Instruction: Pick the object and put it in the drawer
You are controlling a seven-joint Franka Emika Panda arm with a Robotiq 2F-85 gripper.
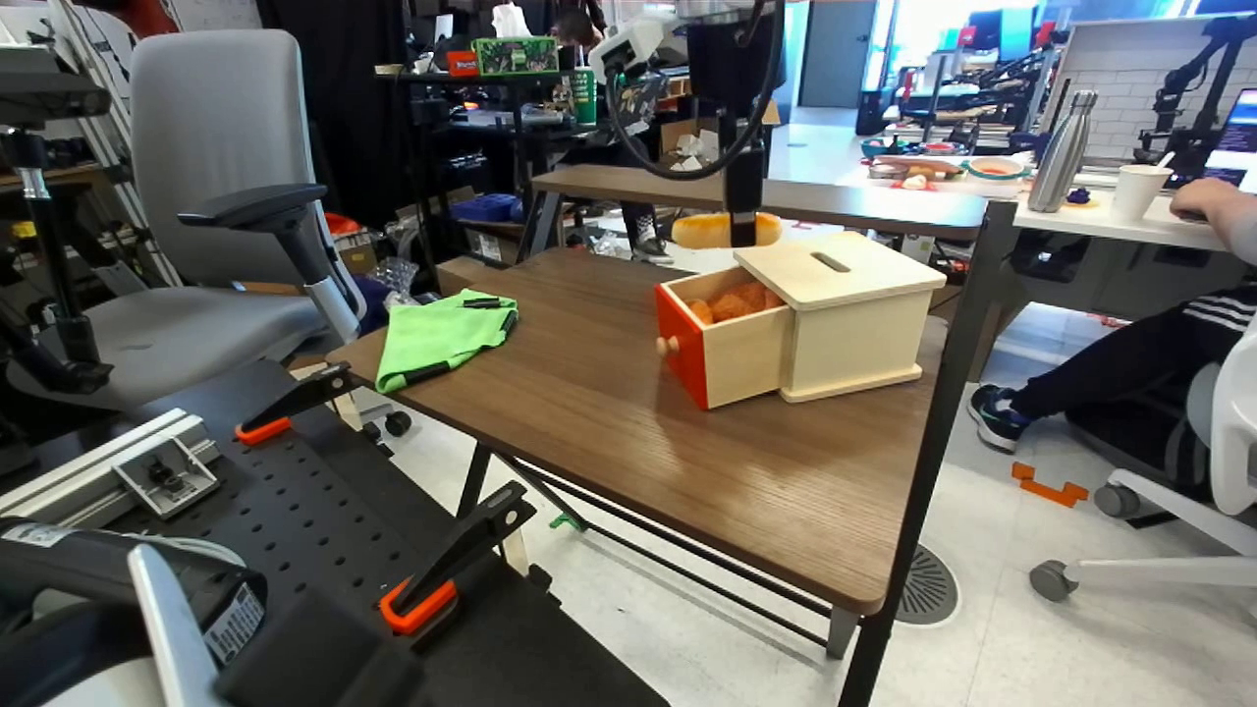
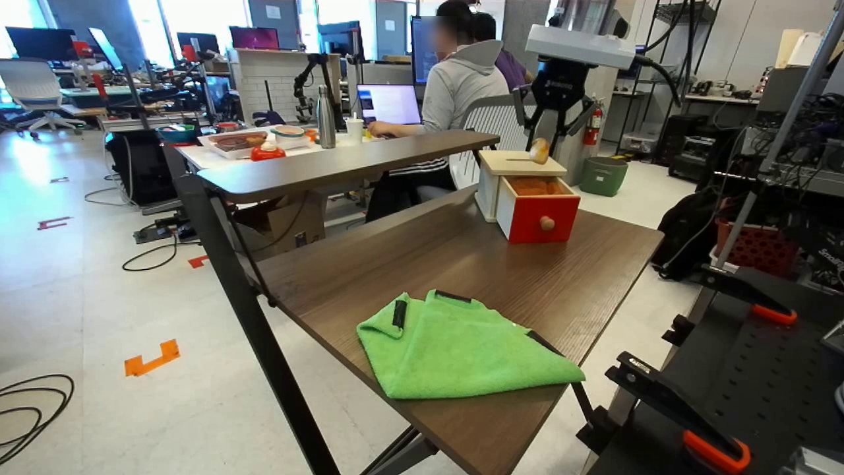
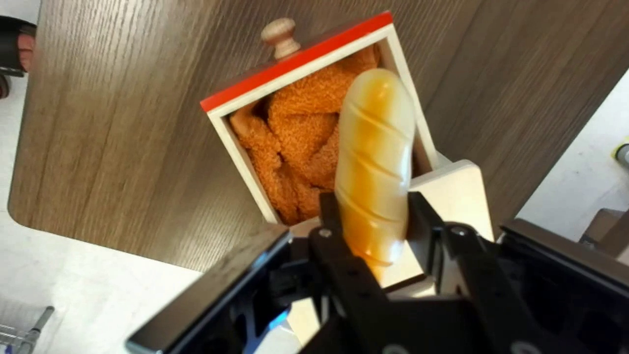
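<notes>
My gripper [image 1: 743,234] is shut on a yellow-and-cream toy bread roll [image 3: 376,147]. The roll also shows in both exterior views [image 1: 699,231] [image 2: 540,150], held in the air near the cabinet lid. The drawer has a bright red-orange front [image 1: 682,344] with a round wooden knob and stands pulled open from the pale wooden cabinet [image 1: 864,339]. A fuzzy orange cloth [image 3: 300,128] lies inside the drawer. In the wrist view, the roll's far end covers part of the drawer opening [image 3: 300,64], and its near end lies between my fingers [image 3: 373,214] over the lid.
The cabinet stands on a brown wooden table [image 1: 589,412]. A folded green cloth [image 2: 468,356] lies near the table's end. A raised narrow shelf [image 2: 356,158] runs along one side of the table. A black perforated bench with clamps [image 1: 422,599] stands beside it.
</notes>
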